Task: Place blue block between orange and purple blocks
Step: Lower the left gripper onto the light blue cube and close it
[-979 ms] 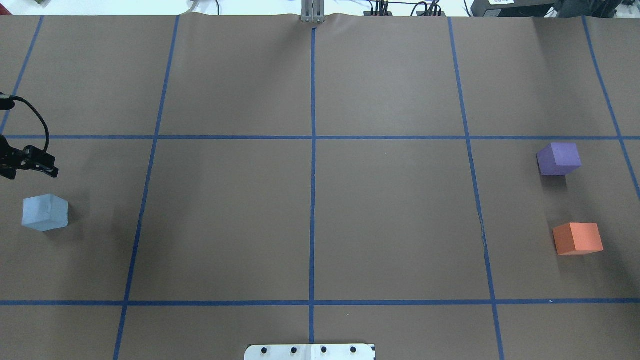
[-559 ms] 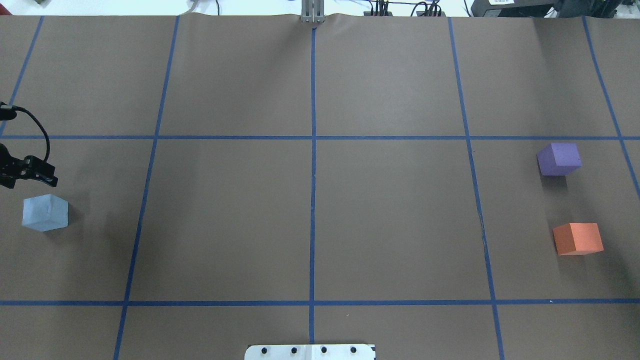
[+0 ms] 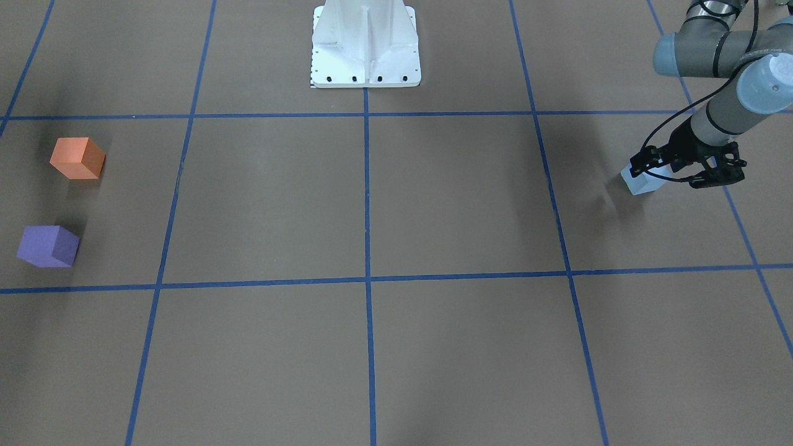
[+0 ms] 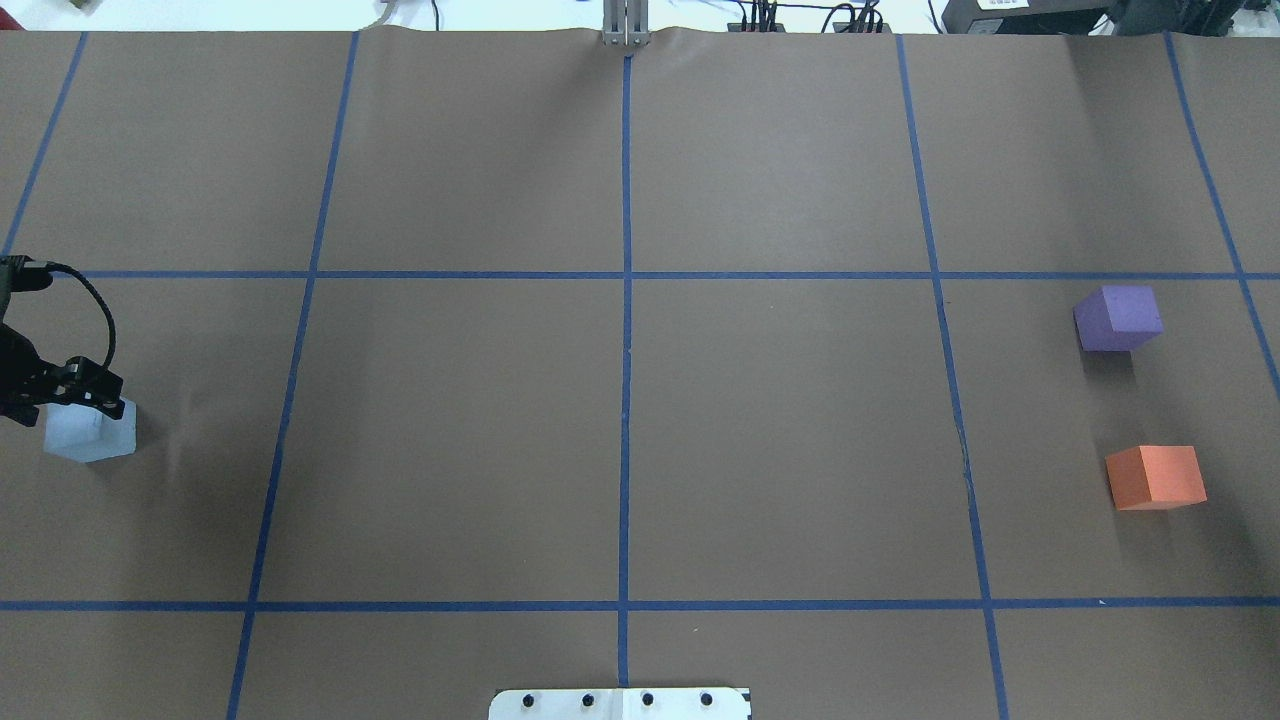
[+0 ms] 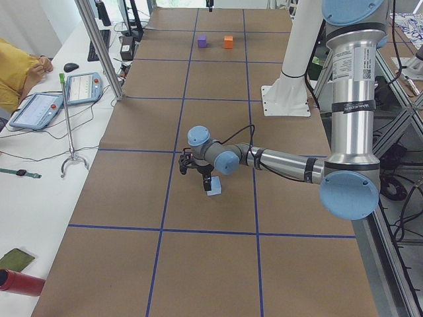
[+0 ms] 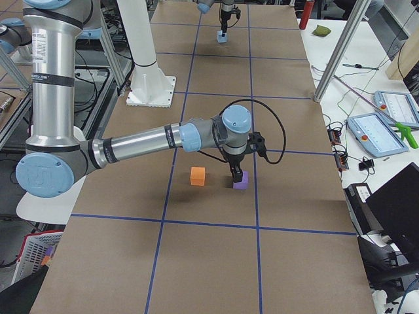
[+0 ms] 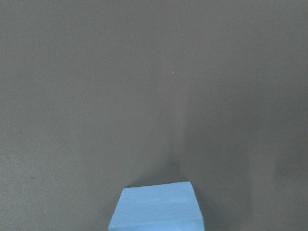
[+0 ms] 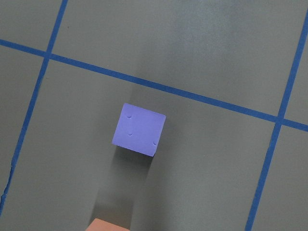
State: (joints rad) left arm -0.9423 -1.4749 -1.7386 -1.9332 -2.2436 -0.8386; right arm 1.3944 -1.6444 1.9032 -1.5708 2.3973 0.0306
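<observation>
The light blue block [image 4: 92, 435] sits at the table's far left; it also shows in the front view [image 3: 639, 184] and at the bottom edge of the left wrist view [image 7: 156, 208]. My left gripper [image 4: 62, 393] is open and hangs just over the block's far edge, holding nothing. The purple block [image 4: 1118, 318] and the orange block [image 4: 1155, 478] sit at the far right with a gap between them. My right gripper [image 6: 236, 173] shows in the right side view, above the purple block [image 8: 139, 129]; I cannot tell whether it is open or shut.
Blue tape lines divide the brown table cover [image 4: 620, 440] into squares. The robot's white base plate [image 3: 365, 62] is at the near middle edge. A side bench with tablets [image 5: 39, 109] and a metal post [image 5: 99, 46] lies beyond the far edge.
My left gripper has moved towards the robot's side and down, from beyond the blue block to over its far edge. The blocks have not moved.
</observation>
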